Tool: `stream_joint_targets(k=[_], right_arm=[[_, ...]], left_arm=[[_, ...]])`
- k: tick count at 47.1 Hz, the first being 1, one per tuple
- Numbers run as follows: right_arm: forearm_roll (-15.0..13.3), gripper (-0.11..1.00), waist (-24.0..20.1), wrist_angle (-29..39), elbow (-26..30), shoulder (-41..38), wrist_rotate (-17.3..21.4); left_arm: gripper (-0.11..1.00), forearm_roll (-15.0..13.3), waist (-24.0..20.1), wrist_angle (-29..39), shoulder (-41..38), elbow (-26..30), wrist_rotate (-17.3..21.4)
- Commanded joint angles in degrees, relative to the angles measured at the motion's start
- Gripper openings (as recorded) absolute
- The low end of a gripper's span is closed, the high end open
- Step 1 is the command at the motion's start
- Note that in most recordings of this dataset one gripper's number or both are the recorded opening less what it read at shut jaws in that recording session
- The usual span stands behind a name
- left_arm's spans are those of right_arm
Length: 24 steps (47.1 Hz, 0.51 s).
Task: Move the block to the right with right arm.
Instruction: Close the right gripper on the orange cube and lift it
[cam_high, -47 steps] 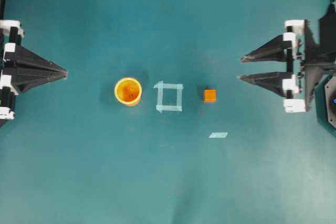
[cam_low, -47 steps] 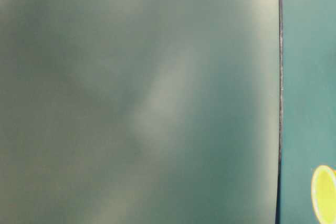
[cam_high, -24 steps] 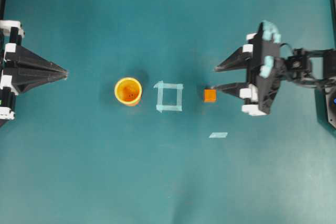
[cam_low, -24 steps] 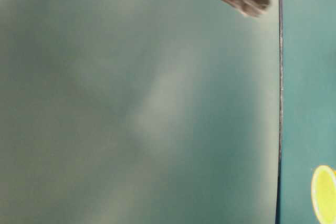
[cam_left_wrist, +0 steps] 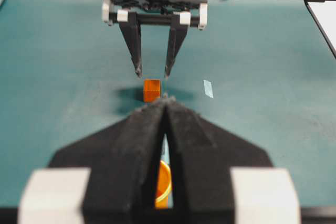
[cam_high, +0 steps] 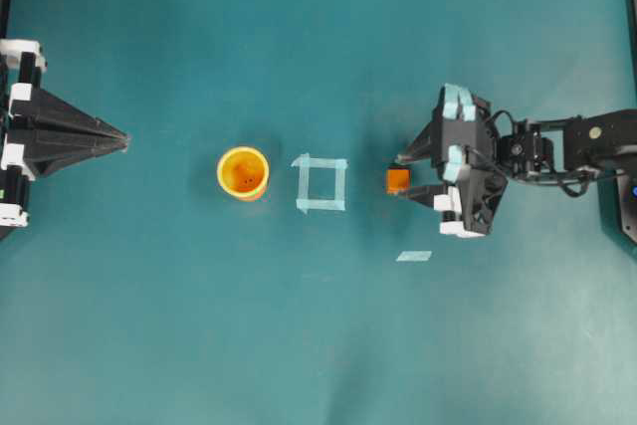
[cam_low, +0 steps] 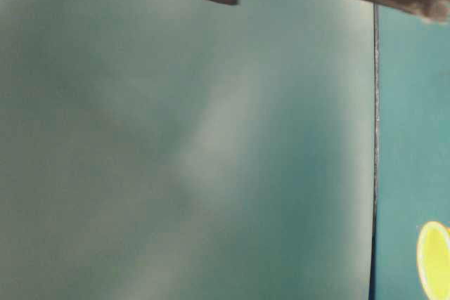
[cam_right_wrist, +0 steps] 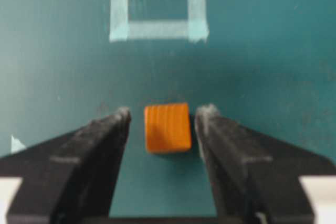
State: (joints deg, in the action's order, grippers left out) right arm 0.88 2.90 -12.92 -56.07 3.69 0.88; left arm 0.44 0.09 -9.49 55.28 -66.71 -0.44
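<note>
The block (cam_high: 397, 180) is a small orange cube on the teal mat, just right of a tape square. My right gripper (cam_high: 398, 176) is open, one fingertip on each side of the block. In the right wrist view the block (cam_right_wrist: 167, 127) sits between the tips of that gripper (cam_right_wrist: 166, 113), with a small gap on either side. From the left wrist view the right gripper (cam_left_wrist: 153, 73) hangs just behind and above the block (cam_left_wrist: 151, 89). My left gripper (cam_high: 121, 134) is shut and empty at the far left edge.
A round yellow-orange cup (cam_high: 243, 173) stands left of the light-blue tape square (cam_high: 320, 184). A short tape strip (cam_high: 413, 256) lies on the mat below and right of the block. The table-level view is mostly blurred teal, with the cup's rim (cam_low: 434, 259) at its lower right.
The right arm has reached in from the right edge toward the centre and come down, so its open fingers now straddle the block. Block, cup and left arm have not moved.
</note>
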Motion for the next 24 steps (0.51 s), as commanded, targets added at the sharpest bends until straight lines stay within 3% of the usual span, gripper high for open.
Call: stream_joint_targets(k=[1, 24], right_arm=[[-0.26, 0.60, -0.09, -0.62, 1.41, -0.44, 0.09], [-0.35, 0.58, 0.09, -0.18, 3.87, -5.71, 0.09]], left_arm=[[0.00, 0.09, 0.18, -0.26, -0.35, 1.67, 0.00], [0.00, 0.09, 0.18, 0.70, -0.09, 1.67, -0.18]])
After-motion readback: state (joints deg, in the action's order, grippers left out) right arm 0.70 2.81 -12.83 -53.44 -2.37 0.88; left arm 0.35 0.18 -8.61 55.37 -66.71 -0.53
